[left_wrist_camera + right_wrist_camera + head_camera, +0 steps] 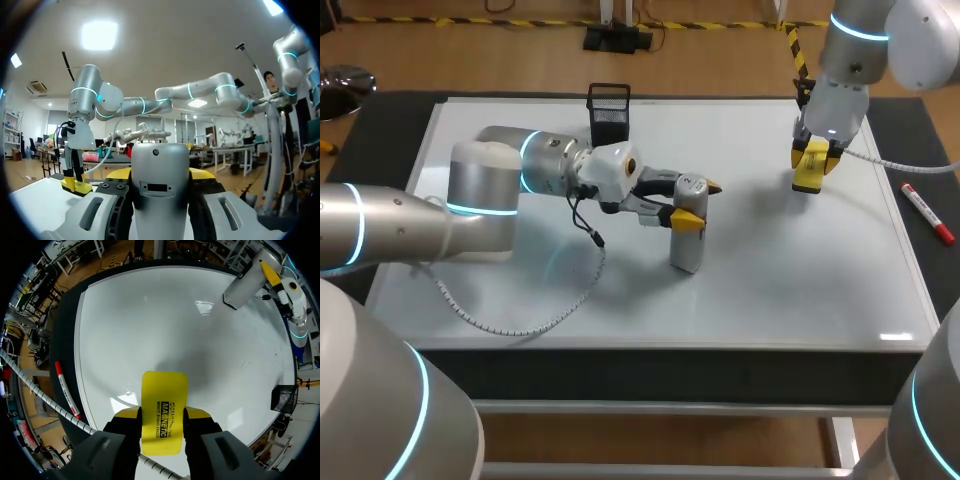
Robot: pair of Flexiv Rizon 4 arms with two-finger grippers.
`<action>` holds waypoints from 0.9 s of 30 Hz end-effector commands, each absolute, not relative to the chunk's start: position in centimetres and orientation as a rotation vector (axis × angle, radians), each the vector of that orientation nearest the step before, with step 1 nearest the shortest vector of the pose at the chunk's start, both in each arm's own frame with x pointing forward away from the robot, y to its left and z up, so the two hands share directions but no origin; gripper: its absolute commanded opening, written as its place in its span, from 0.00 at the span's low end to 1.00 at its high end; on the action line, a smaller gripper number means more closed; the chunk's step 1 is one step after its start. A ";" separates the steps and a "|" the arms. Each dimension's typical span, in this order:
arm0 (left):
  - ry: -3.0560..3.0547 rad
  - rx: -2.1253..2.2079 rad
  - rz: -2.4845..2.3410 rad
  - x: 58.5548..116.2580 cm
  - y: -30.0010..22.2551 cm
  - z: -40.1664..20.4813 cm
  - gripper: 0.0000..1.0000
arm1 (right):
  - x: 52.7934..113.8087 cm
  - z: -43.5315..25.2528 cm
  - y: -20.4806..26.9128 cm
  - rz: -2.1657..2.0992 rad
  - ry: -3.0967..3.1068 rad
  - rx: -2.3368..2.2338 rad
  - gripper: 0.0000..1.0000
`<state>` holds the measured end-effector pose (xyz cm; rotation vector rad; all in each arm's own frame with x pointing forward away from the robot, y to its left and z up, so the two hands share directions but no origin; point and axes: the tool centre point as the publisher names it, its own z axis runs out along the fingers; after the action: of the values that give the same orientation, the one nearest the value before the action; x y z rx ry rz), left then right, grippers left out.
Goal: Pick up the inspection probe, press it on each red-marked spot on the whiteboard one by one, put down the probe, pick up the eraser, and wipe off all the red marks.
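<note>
A white whiteboard (770,270) covers the table, and I see no red marks on it. My left gripper (695,205) is shut on the silver-grey inspection probe (686,248), which stands upright near the board's middle with its lower end at the surface. In the left wrist view the probe (160,195) fills the gap between the left gripper's (160,175) yellow tips. My right gripper (812,160) is shut on the yellow eraser (806,182) at the board's back right. From the right wrist the eraser (164,395) sticks out of the gripper (163,414) over the board (150,325).
A red marker (927,213) lies on the dark table just right of the board, also visible as the marker (65,390) beside the eraser. A black mesh holder (609,110) stands at the board's back edge. My left arm's coiled cable (520,322) trails over the board's front left.
</note>
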<state>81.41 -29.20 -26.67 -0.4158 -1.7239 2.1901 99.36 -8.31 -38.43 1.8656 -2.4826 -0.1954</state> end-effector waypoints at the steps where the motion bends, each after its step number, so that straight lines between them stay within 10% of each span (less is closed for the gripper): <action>1: -1.713 -0.406 2.194 81.6 -29.2 -27.1 0.00 | 99.4 -38.3 -8.4 -0.192 -2.480 1.868 0.00; 27: -1.762 -0.377 2.222 83.0 -27.8 -25.7 0.00 | 99.4 -38.3 -8.4 -0.192 -2.480 1.868 0.00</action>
<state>82.94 -28.91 -26.70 -0.3816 -1.7358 2.2258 99.36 -8.31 -38.43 1.8656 -2.4826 -0.1956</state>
